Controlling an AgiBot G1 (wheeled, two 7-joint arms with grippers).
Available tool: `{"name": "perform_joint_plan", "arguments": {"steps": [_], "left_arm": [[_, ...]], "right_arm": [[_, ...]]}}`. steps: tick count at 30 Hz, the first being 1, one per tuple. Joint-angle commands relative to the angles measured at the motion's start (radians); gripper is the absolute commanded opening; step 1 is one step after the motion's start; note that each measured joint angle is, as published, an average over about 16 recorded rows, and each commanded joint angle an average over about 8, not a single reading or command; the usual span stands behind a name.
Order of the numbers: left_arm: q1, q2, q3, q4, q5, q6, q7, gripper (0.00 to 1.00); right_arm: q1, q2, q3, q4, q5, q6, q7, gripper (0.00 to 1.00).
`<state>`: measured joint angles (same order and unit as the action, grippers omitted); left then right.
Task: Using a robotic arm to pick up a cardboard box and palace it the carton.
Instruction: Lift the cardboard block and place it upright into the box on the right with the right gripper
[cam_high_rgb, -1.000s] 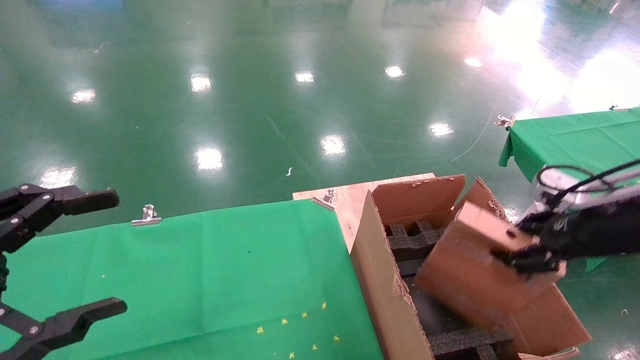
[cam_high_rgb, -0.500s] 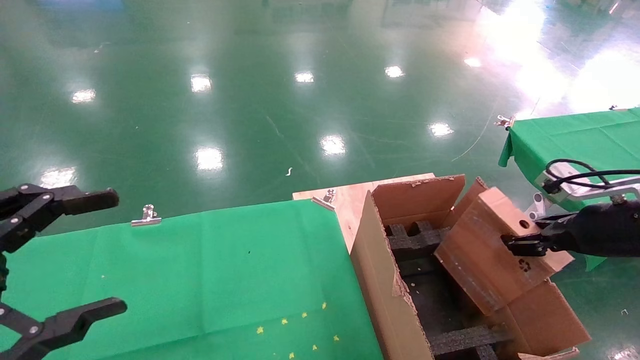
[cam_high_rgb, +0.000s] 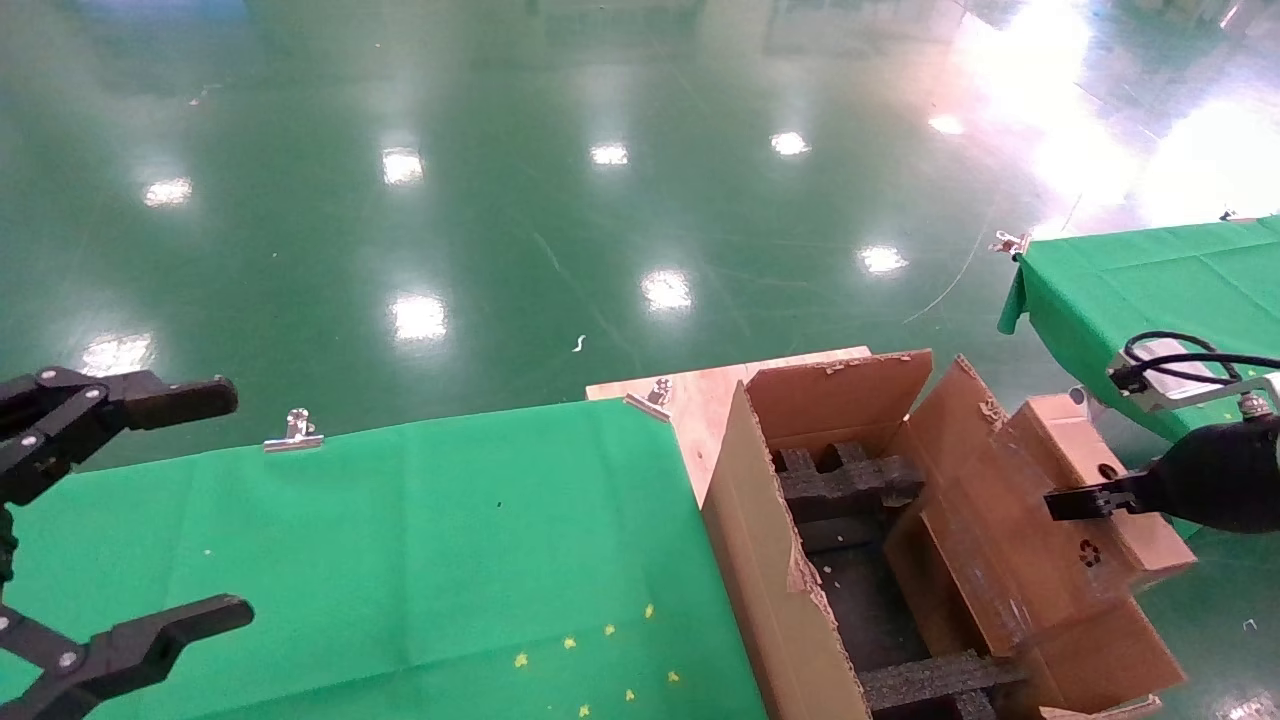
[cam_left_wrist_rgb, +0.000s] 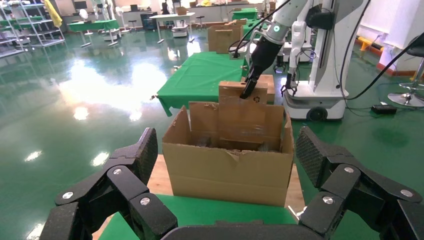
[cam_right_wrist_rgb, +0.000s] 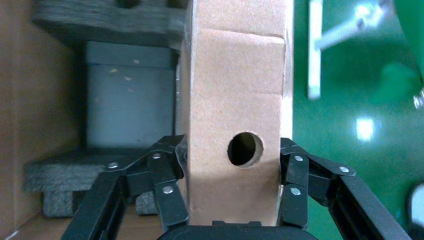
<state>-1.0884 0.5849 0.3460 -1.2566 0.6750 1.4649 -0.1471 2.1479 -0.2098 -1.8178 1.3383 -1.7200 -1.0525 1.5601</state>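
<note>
Right gripper clamped on the cardboard box, fingers on both sides | box tilted over the carton's right flap, not inside | left gripper spread wide, idle above green table

Table with green cloth, clipped at its far edge by metal clips; small yellow star marks on the cloth. Carton sits at the table's bare wooden end. Left gripper's spread fingers hover over the cloth's opposite end.
</note>
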Motion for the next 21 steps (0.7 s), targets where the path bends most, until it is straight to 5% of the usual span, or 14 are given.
{"name": "perform_joint_plan", "arguments": {"steps": [1, 9, 21], "left_arm": [[0.0, 0.0, 0.0, 0.0, 0.0, 0.0, 0.0, 1.0], [0.0, 0.0, 0.0, 0.0, 0.0, 0.0, 0.0, 1.0], [0.0, 0.0, 0.0, 0.0, 0.0, 0.0, 0.0, 1.0]], "right_arm": [[0.0, -0.012, -0.006, 0.006, -0.042, -0.016, 0.082, 0.0], [-0.039, -0.074, -0.032, 0.018, -0.169, 0.011, 0.301, 0.0], [-0.082, -0.114, -0.047, 0.02, -0.162, 0.045, 0.33, 0.0]]}}
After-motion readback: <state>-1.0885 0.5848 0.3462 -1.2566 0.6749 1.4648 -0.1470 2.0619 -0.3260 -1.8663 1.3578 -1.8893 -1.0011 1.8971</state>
